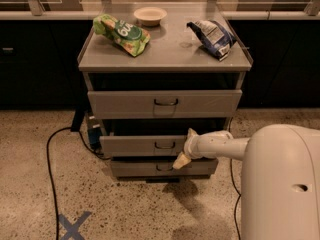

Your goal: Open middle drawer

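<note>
So, middle drawer [135, 146]: second of three grey fronts in the cabinet, seen below the top drawer [125, 104] and above the bottom drawer [135, 168]; a dark gap is seen above its front
Handle [165, 145]: small dark wire loop, set at the centre of that front
Gripper [185, 147]: held before the middle drawer front, just right of the handle; nothing is gripped
Fingers [191, 133]: spread apart, one raised towards the drawer's top edge, the other lowered over the bottom drawer
Arm [222, 146]: stretched in from the right, from the pale robot body [280, 184]
Cabinet top [165, 54]: a green bag [121, 33] at left, a bowl [150, 15] at the back, a blue and white bag [212, 36] at right
Floor [30, 194]: speckled; a dark cable [48, 156] is trailed at left, a blue cross [72, 225] is marked near the front
</note>
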Robot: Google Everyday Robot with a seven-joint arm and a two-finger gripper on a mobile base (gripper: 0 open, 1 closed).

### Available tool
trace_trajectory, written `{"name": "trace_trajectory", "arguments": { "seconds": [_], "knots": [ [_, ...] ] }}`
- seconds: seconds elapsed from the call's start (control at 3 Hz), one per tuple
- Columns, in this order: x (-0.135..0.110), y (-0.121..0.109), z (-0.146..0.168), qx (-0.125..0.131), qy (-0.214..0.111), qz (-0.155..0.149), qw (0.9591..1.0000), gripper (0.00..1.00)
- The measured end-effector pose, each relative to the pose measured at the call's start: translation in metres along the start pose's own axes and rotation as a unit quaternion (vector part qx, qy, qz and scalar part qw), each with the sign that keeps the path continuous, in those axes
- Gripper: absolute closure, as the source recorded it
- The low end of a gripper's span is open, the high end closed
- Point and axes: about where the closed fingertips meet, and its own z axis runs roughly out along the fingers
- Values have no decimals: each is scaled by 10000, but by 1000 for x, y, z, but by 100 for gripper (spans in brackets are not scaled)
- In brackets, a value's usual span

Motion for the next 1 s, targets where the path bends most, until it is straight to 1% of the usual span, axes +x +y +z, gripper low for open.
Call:
{"name": "trace_trajectory", "arguments": {
  "seconds": [0.33, 0.67, 1.0],
  "knots": [
    [-8, -20, 10, -95, 115, 224, 9996, 0],
    [-2, -25, 32, -491, 225, 589, 9968, 0],
    [2, -39, 41, -900, 273, 835, 9921, 0]
  ]
}}
